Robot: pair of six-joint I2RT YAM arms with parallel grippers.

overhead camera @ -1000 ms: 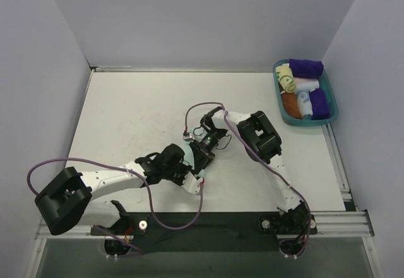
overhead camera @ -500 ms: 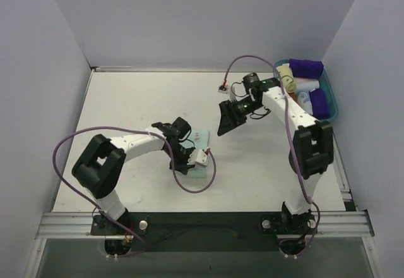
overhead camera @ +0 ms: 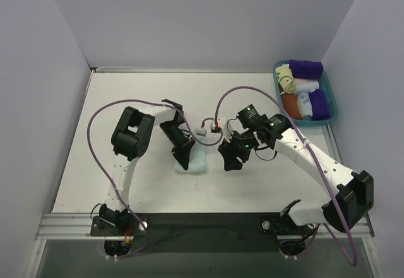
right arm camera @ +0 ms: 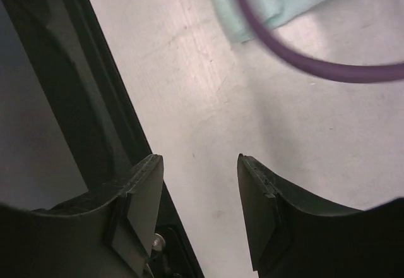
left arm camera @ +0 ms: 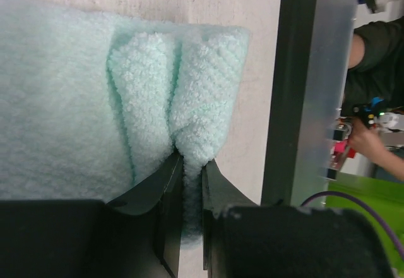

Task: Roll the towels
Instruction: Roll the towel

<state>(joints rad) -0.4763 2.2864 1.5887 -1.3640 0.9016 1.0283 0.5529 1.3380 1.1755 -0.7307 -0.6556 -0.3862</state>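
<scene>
Two tools are over the counter (overhead camera: 126, 101), only the left one low. Left tool (left arm camera: 191, 164) grips a raised fold of the mint towel (left arm camera: 63, 101) between narrow jaws. Right tool (right arm camera: 199, 186), at that towel's 3 o'clock, stands part open, holding nothing. Farther off, at 1 o'clock, the pale yellow towel (overhead camera: 287, 79) lies rolled in a teal tray (overhead camera: 280, 98).

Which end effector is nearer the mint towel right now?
Left. The left end effector is clamped on a fold of the mint towel; the right end effector hangs open over the table beside it.
</scene>
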